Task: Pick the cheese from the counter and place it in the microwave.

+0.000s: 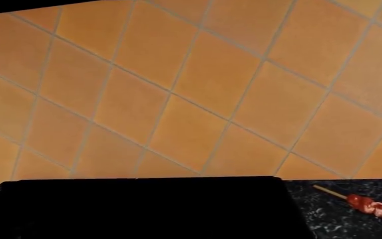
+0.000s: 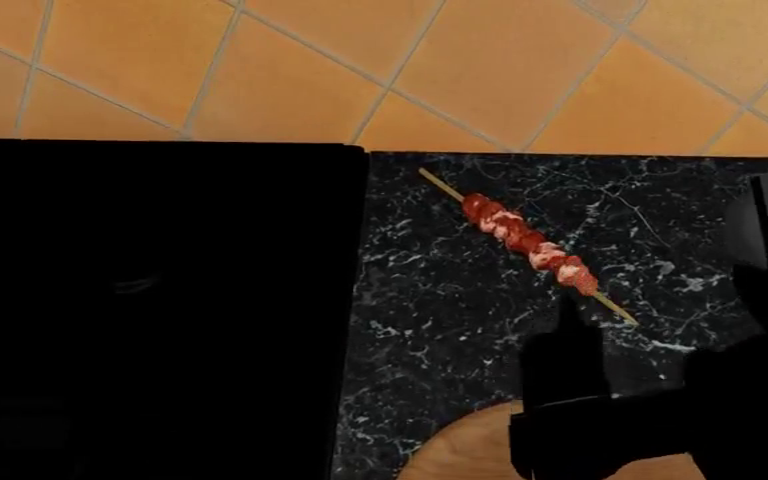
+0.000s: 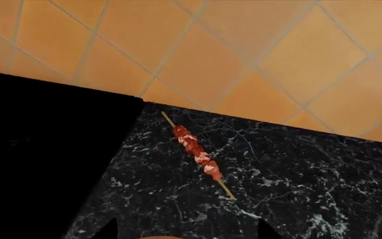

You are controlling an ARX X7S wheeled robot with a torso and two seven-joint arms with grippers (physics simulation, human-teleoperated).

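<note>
We see no cheese in any of the 3 views; its place is unknown to us. On the counter [image 2: 464, 330] a red meat skewer [image 2: 528, 243] lies diagonally toward the back edge, beside the matte-black stove top [image 2: 157, 300]. The right gripper [image 2: 604, 385] hangs over the round wooden board [image 2: 458, 450] at the counter's front edge, its fingers spread apart. Left gripper unseen. Risk: descending blind, we could nudge the board or seize the skewer by mistake.
</note>
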